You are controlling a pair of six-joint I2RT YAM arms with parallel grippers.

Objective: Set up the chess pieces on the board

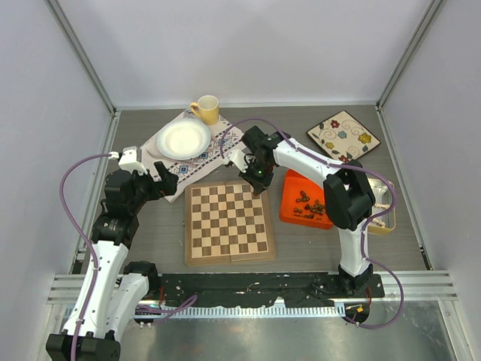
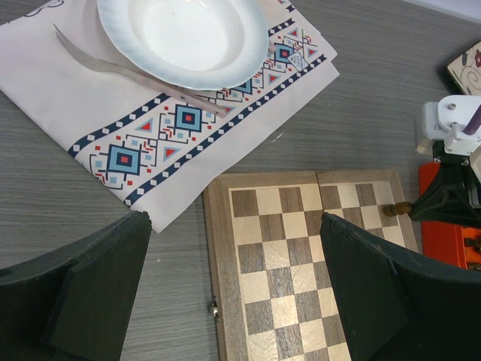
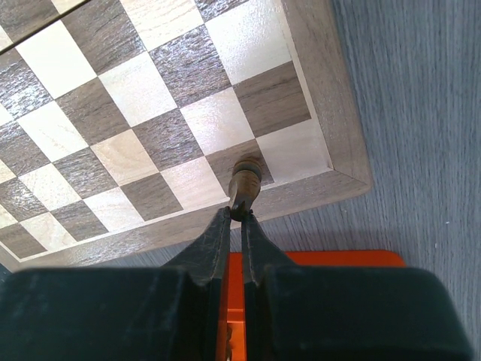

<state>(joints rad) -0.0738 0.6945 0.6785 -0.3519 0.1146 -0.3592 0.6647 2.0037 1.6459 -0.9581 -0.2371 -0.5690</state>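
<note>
While overhead hides piece (image 3: 246, 174), wrist shows right tool (image 3: 234, 214) pinching it; left tool (image 2: 234, 226) wide.

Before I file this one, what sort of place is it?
Probably a lab robot cell, not a home: plain white walls box in the grey table, and staged props, a chessboard and an orange tray, sit on it.

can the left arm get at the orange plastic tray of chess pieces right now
Probably not: the orange plastic tray lies past the right edge of the wooden chessboard, far from the left arm, and the white right arm arches over it.
</note>
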